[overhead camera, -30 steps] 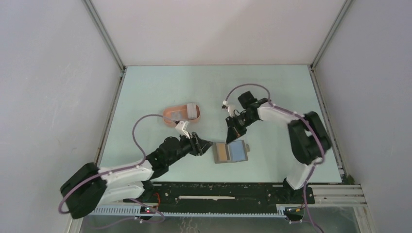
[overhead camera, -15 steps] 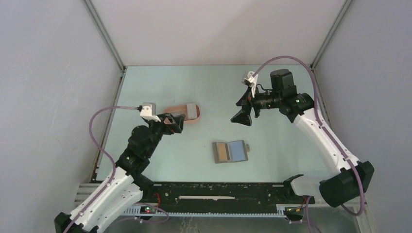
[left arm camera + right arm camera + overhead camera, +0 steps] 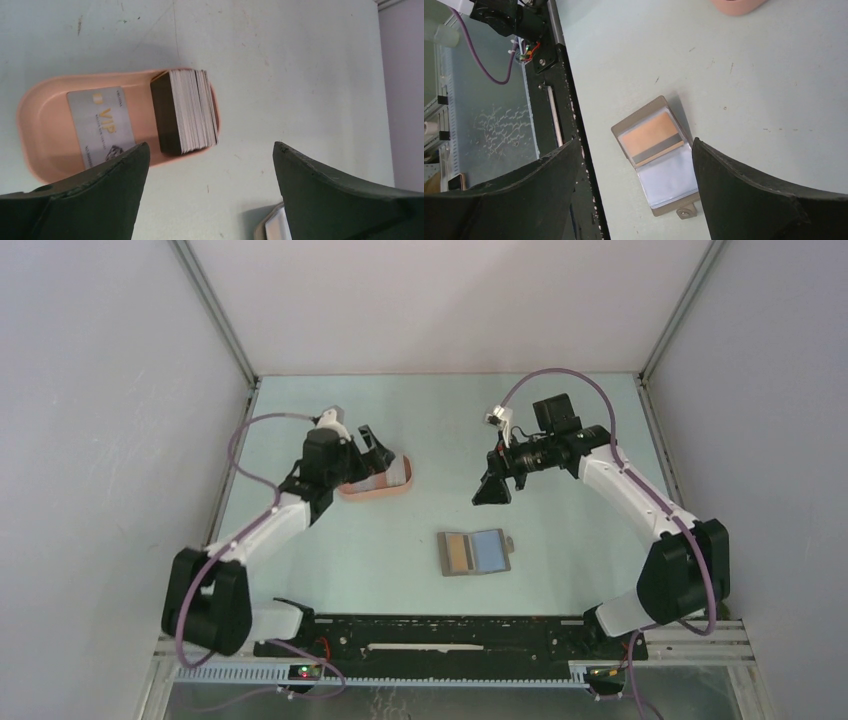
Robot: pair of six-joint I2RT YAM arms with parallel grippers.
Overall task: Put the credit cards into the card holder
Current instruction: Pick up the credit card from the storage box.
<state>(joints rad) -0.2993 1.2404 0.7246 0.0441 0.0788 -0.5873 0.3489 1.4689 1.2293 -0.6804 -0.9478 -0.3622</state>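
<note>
Credit cards are split between two places: a stack of cards (image 3: pixel 187 112) stands on edge in the right end of the pink tray (image 3: pixel 40 125), with a grey VIP card (image 3: pixel 102 125) lying flat beside it, while an orange card (image 3: pixel 651 137) and a blue card (image 3: pixel 490 550) sit in the sleeves of the open grey wallet (image 3: pixel 475 552). That pink tray lies on the table (image 3: pixel 560 570) toward its left edge, about halfway back; the wallet lies well apart from it, close to the middle of the near edge. I judge the work part done, with the cards in the tray left to fetch. To do that well I would come down low over the wallet, pin its cover with one set of fingers so it cannot slide, and with the other take a card from the tray without knocking the stack over, then carry it level and slide it into a sleeve of the wallet. My left gripper (image 3: pixel 372 448) hangs over the tray, jaws spread wide, with nothing between them. My right gripper (image 3: pixel 490 490) hovers above the table behind the wallet, its jaws also spread wide, holding and touching nothing.
</note>
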